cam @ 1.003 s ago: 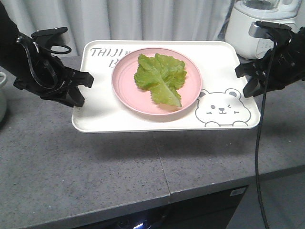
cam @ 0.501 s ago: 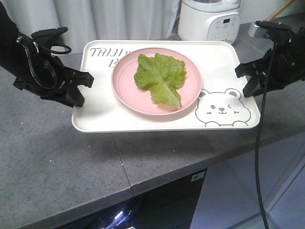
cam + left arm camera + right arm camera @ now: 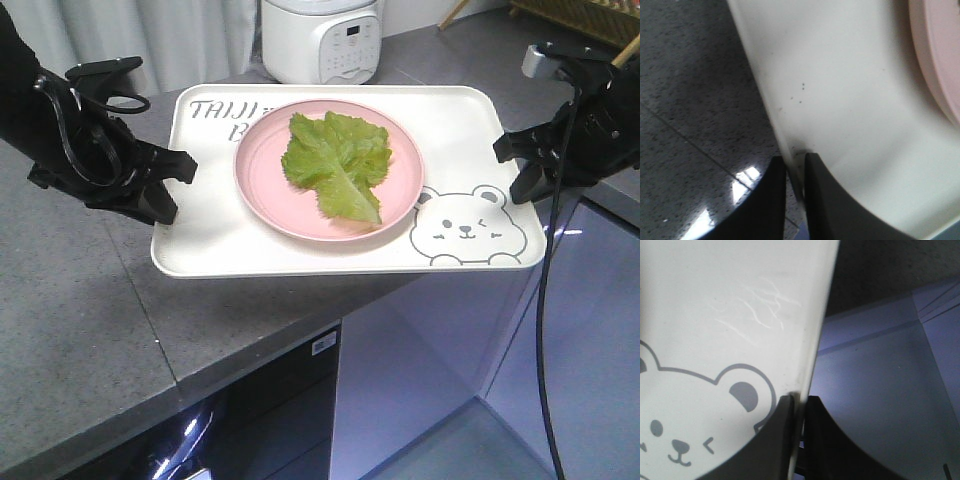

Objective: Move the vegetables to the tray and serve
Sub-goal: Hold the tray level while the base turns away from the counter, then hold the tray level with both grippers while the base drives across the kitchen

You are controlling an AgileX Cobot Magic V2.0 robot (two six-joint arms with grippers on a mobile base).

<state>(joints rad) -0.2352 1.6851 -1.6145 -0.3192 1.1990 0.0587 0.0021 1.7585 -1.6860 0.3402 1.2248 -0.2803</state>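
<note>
Your front view looks down over the whole tray (image 3: 200, 240). Your wrist views sit very close at its left and right short edges, facing down; all three share it.

I see the lettuce leaf (image 3: 338, 163) on the plate (image 3: 262, 172) on the tray (image 3: 205, 238), left gripper (image 3: 172, 186) and right gripper (image 3: 518, 166) at its ends, cooker (image 3: 320, 40) behind it.

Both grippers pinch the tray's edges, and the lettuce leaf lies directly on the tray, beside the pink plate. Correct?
No. In the front view the lettuce leaf lies on the pink plate, which sits on the tray. The left gripper and right gripper do pinch its edges.
</note>
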